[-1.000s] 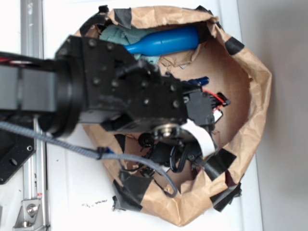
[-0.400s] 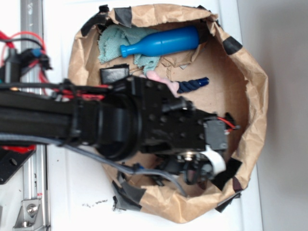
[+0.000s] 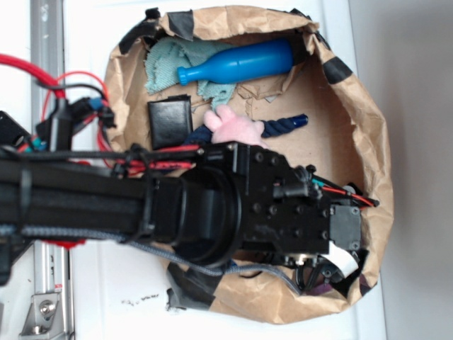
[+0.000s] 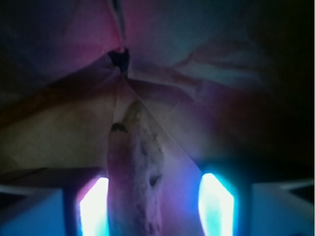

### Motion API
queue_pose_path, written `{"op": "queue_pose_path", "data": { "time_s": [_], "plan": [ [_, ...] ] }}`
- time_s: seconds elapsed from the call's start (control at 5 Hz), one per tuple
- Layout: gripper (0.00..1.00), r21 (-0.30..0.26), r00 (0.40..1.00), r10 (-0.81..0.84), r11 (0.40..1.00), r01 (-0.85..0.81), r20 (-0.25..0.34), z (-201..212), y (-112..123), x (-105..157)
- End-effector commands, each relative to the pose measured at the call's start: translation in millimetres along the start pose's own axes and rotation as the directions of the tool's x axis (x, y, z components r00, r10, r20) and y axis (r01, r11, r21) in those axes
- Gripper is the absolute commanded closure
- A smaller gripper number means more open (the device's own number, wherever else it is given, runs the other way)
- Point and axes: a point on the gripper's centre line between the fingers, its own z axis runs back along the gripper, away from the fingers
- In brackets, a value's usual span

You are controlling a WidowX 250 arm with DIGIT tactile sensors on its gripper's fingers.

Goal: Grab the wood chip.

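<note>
In the exterior view, a metal rail (image 3: 48, 42) runs down the far left edge of the white table (image 3: 106, 283). Red wires (image 3: 42, 74) loop above the black arm (image 3: 106, 205), which reaches from the left edge across the middle of the frame. To its right lies a basin of crumpled brown paper (image 3: 368, 142), patched with black tape (image 3: 340, 69) along its rim. Inside it, at the upper left, a teal cloth (image 3: 166, 60) lies under a blue bottle (image 3: 241, 62). Below them sits a black box (image 3: 170, 122), then a pink soft toy (image 3: 237, 127) touching a dark navy rope (image 3: 283, 124). The arm's head covers the lower right of the basin, and the fingers cannot be seen in this view.

In the wrist view, dim and tinted purple, the wood chip (image 4: 135, 177) runs up from the bottom edge at centre-left, rough and tapered, lying on creased paper. The fingers (image 4: 93, 209) glow blue at the bottom, one just left of the chip, the other off to its right. They stand apart with the chip between them; whether the left one touches it cannot be told.
</note>
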Motion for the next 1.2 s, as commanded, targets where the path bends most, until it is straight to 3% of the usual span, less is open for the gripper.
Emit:
{"op": "queue_pose_path", "data": {
  "time_s": [0.0,0.2,0.4,0.6,0.8,1.0],
  "plan": [
    [1.0,0.061,0.99,0.141,0.988,-0.14,-0.021,23.9,-9.2,-9.1],
    [1.0,0.014,0.912,0.387,0.921,-0.389,-0.136,80.6,19.2,-40.8],
    [1.0,-0.046,0.776,0.618,0.778,-0.627,-0.127,126.7,31.1,-44.3],
    [1.0,-0.042,0.648,0.737,0.654,-0.756,-0.19,158.1,34.1,-46.1],
    [1.0,-0.044,0.621,0.759,0.626,-0.778,-0.196,182.5,13.7,-42.6],
    [1.0,0.007,0.585,0.784,0.599,-0.801,-0.205,190.9,5.1,-41.0]
  ]
}}
